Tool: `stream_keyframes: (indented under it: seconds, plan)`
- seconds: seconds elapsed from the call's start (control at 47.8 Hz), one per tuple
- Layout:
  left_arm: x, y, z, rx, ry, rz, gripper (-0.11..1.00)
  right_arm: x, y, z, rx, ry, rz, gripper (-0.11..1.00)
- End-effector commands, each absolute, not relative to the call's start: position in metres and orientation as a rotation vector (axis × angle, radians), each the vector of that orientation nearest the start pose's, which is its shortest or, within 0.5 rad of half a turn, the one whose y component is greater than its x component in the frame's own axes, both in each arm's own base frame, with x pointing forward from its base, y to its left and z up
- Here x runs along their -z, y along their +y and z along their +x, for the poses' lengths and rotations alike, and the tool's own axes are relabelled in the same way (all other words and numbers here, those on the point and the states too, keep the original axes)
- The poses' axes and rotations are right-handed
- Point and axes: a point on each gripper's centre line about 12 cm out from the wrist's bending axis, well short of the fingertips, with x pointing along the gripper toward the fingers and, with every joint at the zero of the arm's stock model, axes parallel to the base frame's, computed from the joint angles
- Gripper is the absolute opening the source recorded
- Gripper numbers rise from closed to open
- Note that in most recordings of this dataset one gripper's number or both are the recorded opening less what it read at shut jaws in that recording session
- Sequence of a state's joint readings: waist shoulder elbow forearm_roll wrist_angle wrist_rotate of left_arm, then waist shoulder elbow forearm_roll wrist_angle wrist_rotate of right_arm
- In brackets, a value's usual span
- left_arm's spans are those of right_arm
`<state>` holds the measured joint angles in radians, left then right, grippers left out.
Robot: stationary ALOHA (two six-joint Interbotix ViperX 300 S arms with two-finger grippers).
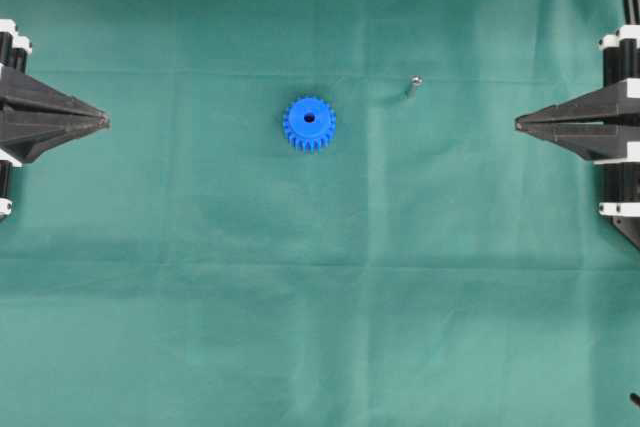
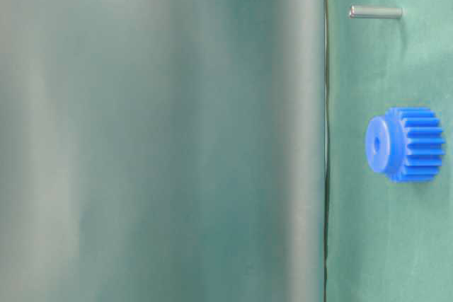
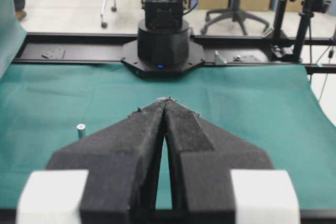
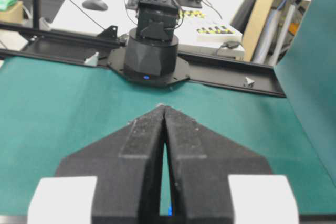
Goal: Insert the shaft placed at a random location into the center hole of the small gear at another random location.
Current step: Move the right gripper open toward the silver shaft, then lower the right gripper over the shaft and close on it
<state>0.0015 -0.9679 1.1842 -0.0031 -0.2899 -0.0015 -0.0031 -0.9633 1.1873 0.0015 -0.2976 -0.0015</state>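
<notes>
Jaws shut both sides; small gear (image 1: 309, 124) & shaft (image 1: 413, 85) apart on green cloth (image 1: 320, 327).

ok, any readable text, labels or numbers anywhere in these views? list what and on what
None readable.
small gear: plain blue, no marking.
shaft: bare metal, no marking.
green cloth: plain.
left gripper and right gripper: black and white, no lettering visible.
yellow-and-black patterned sheet on the white desk in the right wrist view: too small and blurred to read.

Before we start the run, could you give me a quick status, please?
Left gripper and right gripper shut, empty. Pin lies apart from blue gear. Nothing between them.
</notes>
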Motion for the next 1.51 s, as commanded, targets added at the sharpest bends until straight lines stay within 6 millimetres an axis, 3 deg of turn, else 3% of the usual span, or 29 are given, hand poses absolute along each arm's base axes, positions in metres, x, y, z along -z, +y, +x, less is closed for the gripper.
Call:
stream_keyframes:
  seconds: [0.0, 0.23, 0.607, 0.691, 0.837, 0.879, 1.005, 1.193, 1.486]
  plan:
    - [-0.297, 0.0, 0.198, -0.004, -0.095, -0.025, -0.01, -0.303, -0.002, 0.2, 0.011, -0.106, -0.011, 0.0]
    - [-0.297, 0.0, 0.198, -0.004, -0.092, -0.025, -0.01, -0.295, -0.013, 0.206, 0.064, -0.081, -0.021, 0.0]
    - [-0.297, 0.001, 0.197, -0.006, -0.097, -0.025, -0.01, -0.237, -0.05, 0.243, 0.204, 0.057, 0.02, 0.02]
    - [-0.296, 0.0, 0.197, -0.004, -0.095, -0.025, -0.01, -0.219, -0.06, 0.252, 0.238, 0.103, 0.033, 0.19]
    - [-0.294, 0.001, 0.197, -0.006, -0.09, -0.028, -0.01, -0.183, -0.078, 0.266, 0.298, 0.178, 0.059, 0.64]
    - [-0.294, 0.001, 0.197, -0.009, -0.087, -0.028, -0.01, -0.173, -0.082, 0.268, 0.314, 0.197, 0.067, 0.71]
    - [-0.292, 0.002, 0.196, -0.015, -0.083, -0.029, -0.01, -0.142, -0.093, 0.274, 0.363, 0.253, 0.095, 0.62]
    - [-0.289, 0.003, 0.196, -0.017, -0.077, -0.035, -0.01, -0.111, -0.1, 0.279, 0.401, 0.304, 0.125, 0.62]
    - [-0.287, 0.004, 0.196, -0.021, -0.071, -0.041, -0.01, -0.096, -0.1, 0.278, 0.412, 0.32, 0.162, 0.61]
